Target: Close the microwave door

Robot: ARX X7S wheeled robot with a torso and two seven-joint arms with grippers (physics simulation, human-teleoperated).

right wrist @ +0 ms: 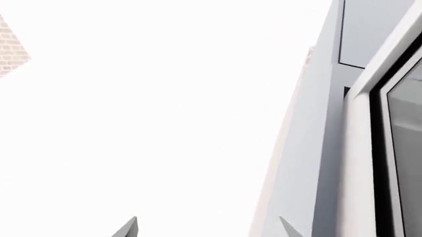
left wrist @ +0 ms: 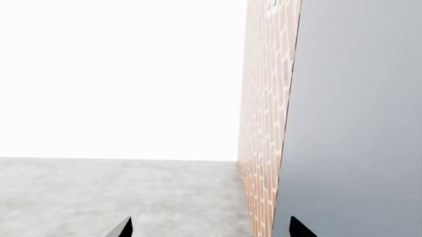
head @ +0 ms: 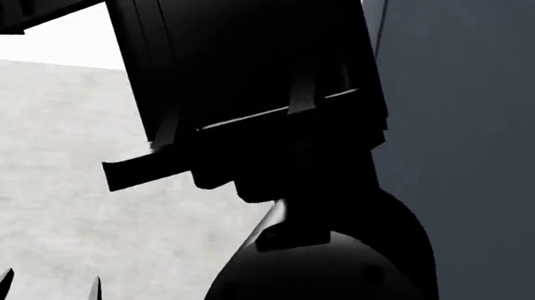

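Note:
In the right wrist view, a pale-framed panel with a dark border and greyish glass (right wrist: 403,163) stands edge-on against a grey cabinet side (right wrist: 316,148); it looks like the microwave door, and it is swung out from that cabinet. My right gripper (right wrist: 207,229) is open with nothing between its fingertips, and the door lies beyond and to one side of one tip. My left gripper (left wrist: 212,229) is also open and empty, low over the grey floor (left wrist: 118,192). Its two tips show at the head view's lower left (head: 46,292).
A black arm (head: 270,121) fills the middle of the head view and hides what is behind it. A grey panel (head: 479,138) rises at the right. In the left wrist view, a brick wall (left wrist: 264,123) meets a grey panel (left wrist: 356,123) beside one fingertip.

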